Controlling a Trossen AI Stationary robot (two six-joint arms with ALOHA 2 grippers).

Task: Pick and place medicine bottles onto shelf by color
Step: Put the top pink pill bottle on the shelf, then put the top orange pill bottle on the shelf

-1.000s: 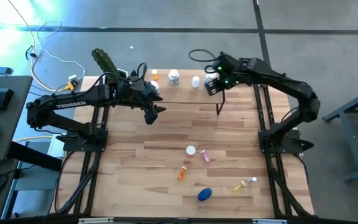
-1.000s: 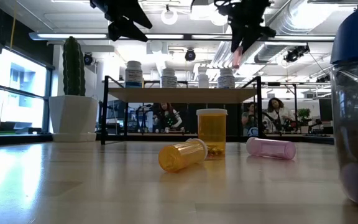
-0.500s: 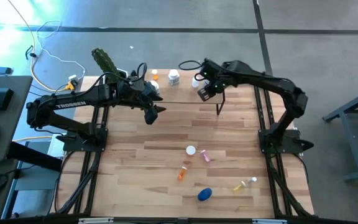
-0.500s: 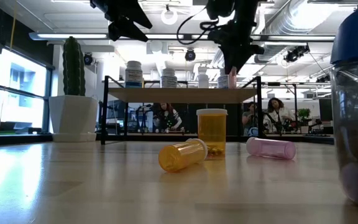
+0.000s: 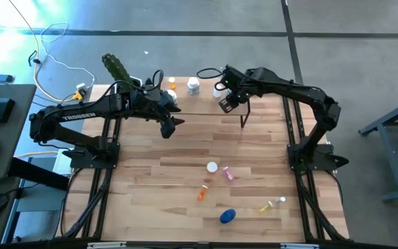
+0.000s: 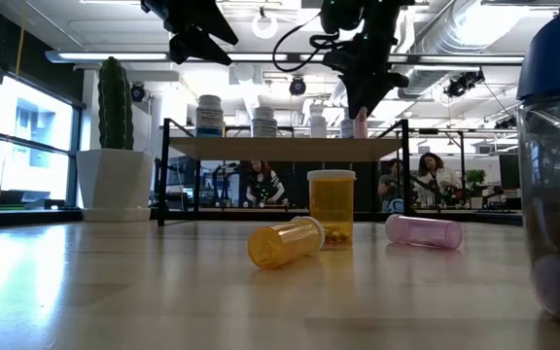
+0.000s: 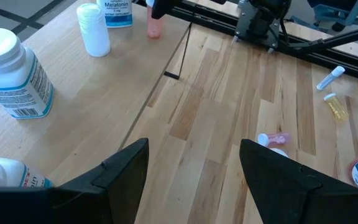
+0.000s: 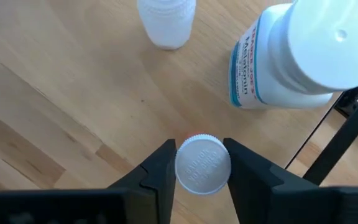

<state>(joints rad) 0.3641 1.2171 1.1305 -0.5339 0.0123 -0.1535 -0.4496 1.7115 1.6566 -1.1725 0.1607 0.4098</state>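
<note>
Looking straight down, the high view has the right gripper [image 5: 225,104] poised over the low light-wood shelf on thin black legs [image 5: 206,105] at the far edge of the big wooden tabletop [image 5: 157,187], while the left gripper [image 5: 173,123] waits above the table just in front of the shelf's left part. Loose bottles lie on the near half of the table, among them a round blue jar [image 5: 227,216].

From the low view, the right gripper hangs just over the shelf top with a small pink bottle with a white cap [image 6: 361,123] between its fingers; whether the bottle's base touches the wood cannot be told. White bottles stand beside it on the shelf. On the table in front stand an upright amber bottle [image 6: 332,206], a toppled amber one [image 6: 286,242] and a pink one on its side [image 6: 424,231].

The left wrist view shows that arm's two dark fingers [image 7: 127,167] spread wide with nothing between them.

The right wrist view shows the white ribbed cap [image 8: 202,165] pinched from both sides, with a white melatonin bottle [image 8: 294,59] close by.

This looks like the placing step for the pink bottle. Next, the right gripper should probably settle it upright on the shelf, let go, and rise straight up clear of the neighbouring white bottles.
</note>
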